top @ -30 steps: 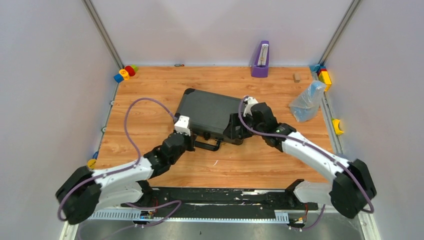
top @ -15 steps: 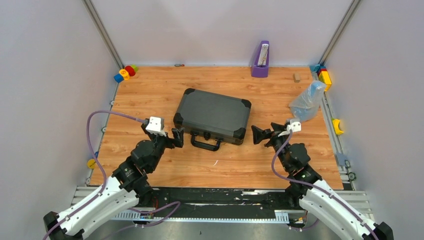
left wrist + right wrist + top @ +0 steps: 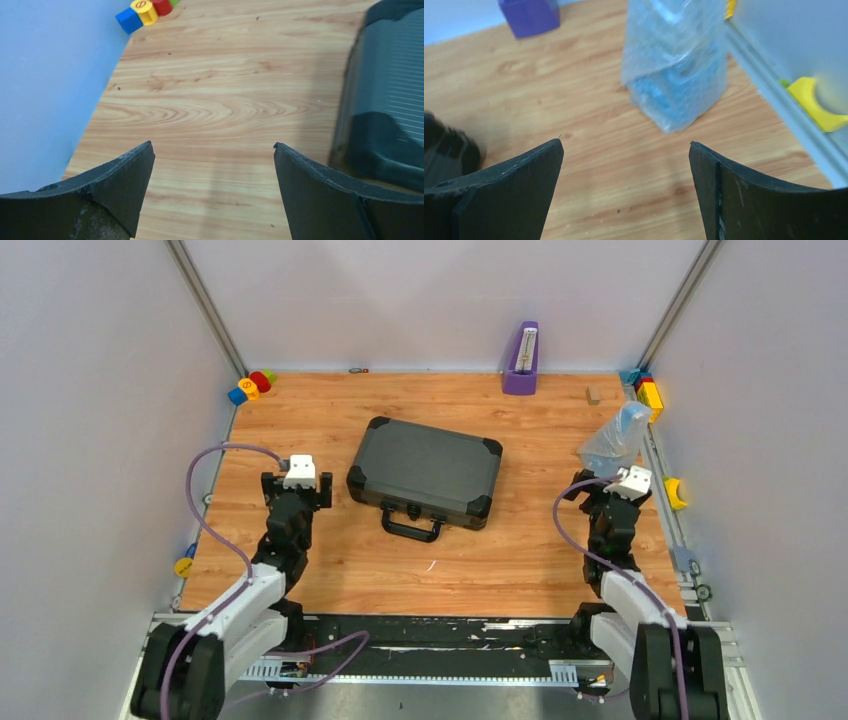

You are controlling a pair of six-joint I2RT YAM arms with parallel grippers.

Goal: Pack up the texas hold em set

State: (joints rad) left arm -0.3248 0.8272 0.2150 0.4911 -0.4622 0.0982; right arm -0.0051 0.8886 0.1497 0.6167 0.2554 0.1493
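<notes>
Where the case is lying: the dark grey briefcase is sitting shut on the table, handle facing the arms
Left gripper: jaws are standing wide, gripping nothing, near the briefcase's left side
Right gripper: jaws are standing wide and empty, facing a clear plastic bag
Progress: no loose chips, cards or dice are showing; packing is looking finished, latches too small to judge

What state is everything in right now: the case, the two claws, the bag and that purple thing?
Briefcase: shut, lying flat, handle on its near side.
Left claw: open, holding nothing.
Right claw: open, holding nothing, facing the bag.
Plastic bag: standing, something blue inside.
Purple metronome: standing upright.
</notes>
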